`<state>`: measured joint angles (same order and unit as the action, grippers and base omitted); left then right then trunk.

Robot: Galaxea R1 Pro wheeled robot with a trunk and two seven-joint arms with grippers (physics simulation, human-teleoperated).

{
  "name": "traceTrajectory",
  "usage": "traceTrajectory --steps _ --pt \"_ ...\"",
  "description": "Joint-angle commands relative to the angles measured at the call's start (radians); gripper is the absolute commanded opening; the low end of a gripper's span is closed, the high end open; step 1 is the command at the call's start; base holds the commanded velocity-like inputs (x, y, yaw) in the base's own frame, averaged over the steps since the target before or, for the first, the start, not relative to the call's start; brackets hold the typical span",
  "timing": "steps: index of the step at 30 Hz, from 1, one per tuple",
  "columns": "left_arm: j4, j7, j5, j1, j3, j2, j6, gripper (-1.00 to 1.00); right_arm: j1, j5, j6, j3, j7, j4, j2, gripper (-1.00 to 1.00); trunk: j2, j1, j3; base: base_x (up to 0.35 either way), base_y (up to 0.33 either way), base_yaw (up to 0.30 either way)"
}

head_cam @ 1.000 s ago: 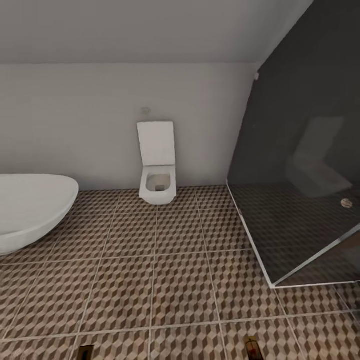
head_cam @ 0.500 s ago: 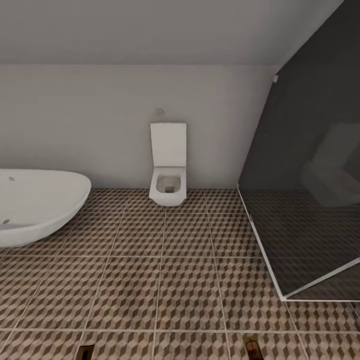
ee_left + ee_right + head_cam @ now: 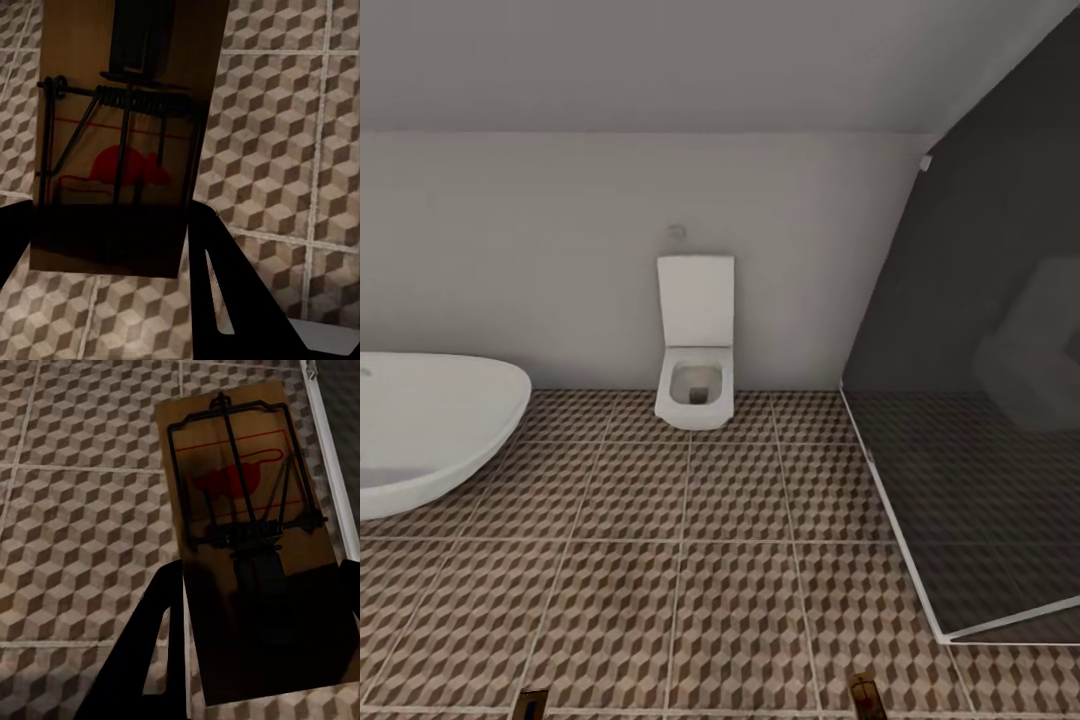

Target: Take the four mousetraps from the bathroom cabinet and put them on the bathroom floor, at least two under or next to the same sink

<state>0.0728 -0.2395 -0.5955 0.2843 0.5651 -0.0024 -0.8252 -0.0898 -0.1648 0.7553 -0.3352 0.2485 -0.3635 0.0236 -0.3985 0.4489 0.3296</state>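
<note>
- At the left of the head view, the rounded end of a white bathtub (image 3: 430, 430) is seen resting on the bathroom floor (image 3: 690, 600), tiled in a brown, beige and white cube pattern.
- A white wall-hung toilet (image 3: 695, 345) with its lid raised is seen at the middle of the far wall.
- A dark glass shower enclosure (image 3: 980, 420) is seen at the right.
- One mousetrap (image 3: 124, 135) is gripped between the fingers of the left gripper (image 3: 112, 247), closed upon its board, above the tiles.
- A second mousetrap (image 3: 247, 540) is clamped likewise in the right gripper (image 3: 259, 645), beside the enclosure's white edge.
</note>
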Motion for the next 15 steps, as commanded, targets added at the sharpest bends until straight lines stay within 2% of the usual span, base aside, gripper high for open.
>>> traceTrajectory --steps 1,11,15 --pt "0.002 -0.012 0.005 0.001 0.007 -0.001 -0.002 -1.00 -0.001 -0.012 0.004 -0.008 0.000 0.000 0.001 -1.00 -0.002 0.001 0.001 0.331 0.000 0.000" --pt "0.002 -0.012 0.005 0.001 0.007 -0.001 -0.002 -1.00 -0.001 -0.012 0.004 -0.008 -0.001 -0.001 0.001 -1.00 -0.002 0.001 0.001 0.330 0.000 0.000" --pt "0.002 -0.012 0.005 0.001 0.007 -0.001 -0.002 -1.00 -0.001 -0.012 0.004 -0.008 -0.001 0.000 0.001 -1.00 -0.002 0.001 0.001 0.147 0.000 0.000"
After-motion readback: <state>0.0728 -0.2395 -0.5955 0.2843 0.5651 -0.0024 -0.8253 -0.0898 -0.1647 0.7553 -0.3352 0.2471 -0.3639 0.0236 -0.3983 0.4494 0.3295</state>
